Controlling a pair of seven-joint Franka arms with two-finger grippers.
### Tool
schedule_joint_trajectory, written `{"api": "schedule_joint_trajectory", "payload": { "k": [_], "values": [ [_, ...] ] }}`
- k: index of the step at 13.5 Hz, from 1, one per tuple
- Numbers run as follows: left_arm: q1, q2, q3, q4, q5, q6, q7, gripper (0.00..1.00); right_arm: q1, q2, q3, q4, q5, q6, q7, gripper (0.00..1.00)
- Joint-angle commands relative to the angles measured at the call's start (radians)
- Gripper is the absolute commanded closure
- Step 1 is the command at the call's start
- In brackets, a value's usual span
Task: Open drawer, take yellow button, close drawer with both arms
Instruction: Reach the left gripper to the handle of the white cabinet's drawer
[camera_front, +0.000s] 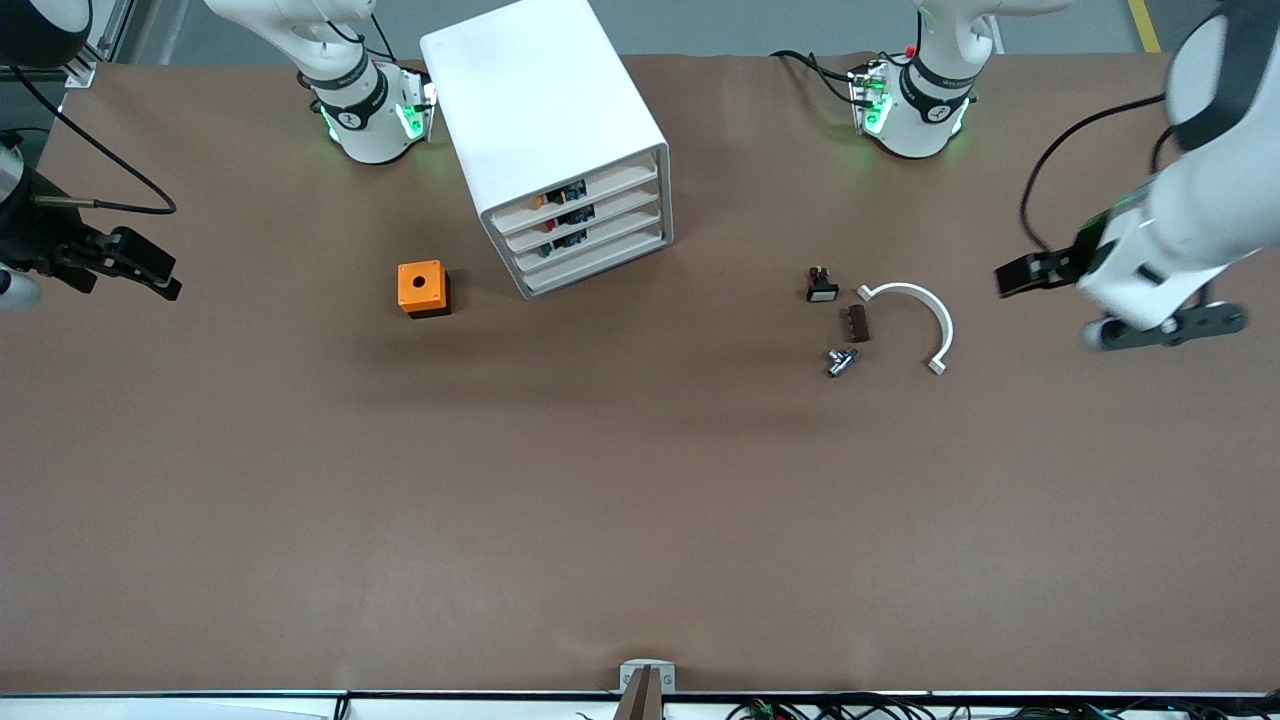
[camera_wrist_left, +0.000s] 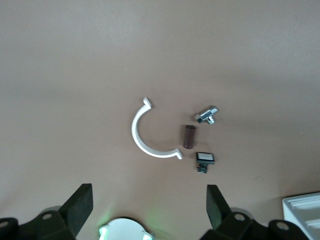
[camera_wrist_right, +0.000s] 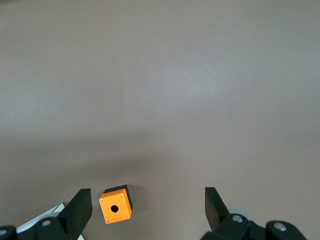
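Wide bare tabletop (camera_front: 620, 500) is seen nearer the front camera. The cabinet (camera_front: 545, 120) stands between the arm bases, its top drawer (camera_front: 585, 192) closed; the button (camera_front: 541, 202) is glimpsed inside it. The left end effector (camera_front: 1040, 270) is held spread at its end of the tabletop, over bare surface near a white arc (camera_front: 925, 315). The right end effector (camera_front: 140, 265) is held spread at the other end, well apart from the drawer. An orange cube (camera_front: 423, 288) lies beside the cabinet.

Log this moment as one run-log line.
drawer: shut | button: inside | left gripper: open, empty, moving | right gripper: open, empty, waiting
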Motion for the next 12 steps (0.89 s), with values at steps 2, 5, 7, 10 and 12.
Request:
{"api": "schedule_joint_trajectory", "payload": {
  "k": [2,5,7,10,12],
  "values": [
    [-0.065,0.106,-0.004,0.036,-0.113,0.028,-0.197,0.0,-0.02,-0.007,0.016,0.0,-0.012,-0.008,-0.007,0.0],
    [-0.129,0.172,-0.006,0.036,-0.161,0.069,-0.311,0.0,-0.02,-0.009,0.016,0.0,-0.012,-0.008,-0.007,0.0],
    [-0.188,0.224,-0.006,0.037,-0.163,0.091,-0.441,0.0,-0.02,-0.009,0.016,-0.001,-0.012,-0.008,-0.007,0.0],
    [-0.269,0.321,-0.005,0.076,-0.205,0.108,-0.723,0.0,-0.021,-0.007,0.015,-0.001,-0.01,-0.003,-0.009,0.0],
    [-0.307,0.373,-0.006,0.105,-0.218,0.108,-0.898,0.0,-0.02,-0.007,0.015,-0.001,-0.01,-0.003,-0.009,0.0]
  ]
}}
